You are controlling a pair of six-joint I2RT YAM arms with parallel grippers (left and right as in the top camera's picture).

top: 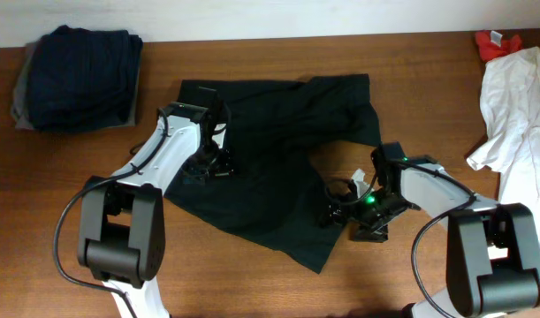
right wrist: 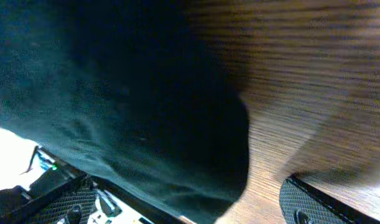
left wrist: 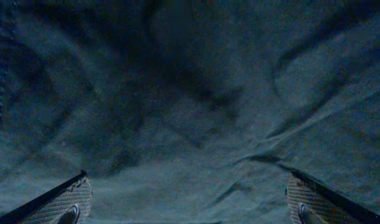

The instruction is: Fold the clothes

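Note:
The large black garment [top: 278, 168] lies wrinkled and partly spread on the wooden table [top: 252, 283]. My left gripper [top: 208, 163] is over its left part. In the left wrist view the fingers [left wrist: 190, 208] are wide open, with black cloth [left wrist: 190, 112] filling the view below them. My right gripper [top: 340, 212] is low at the garment's lower right edge. In the right wrist view it [right wrist: 190, 208] is open, and the black cloth's edge [right wrist: 146, 124] lies between its fingers, with bare wood [right wrist: 301, 93] by the right finger.
A folded navy stack [top: 79, 75] sits on a grey piece [top: 22, 93] at the back left. A white garment [top: 526, 97] lies along the right edge, with a small red piece [top: 498, 41] behind it.

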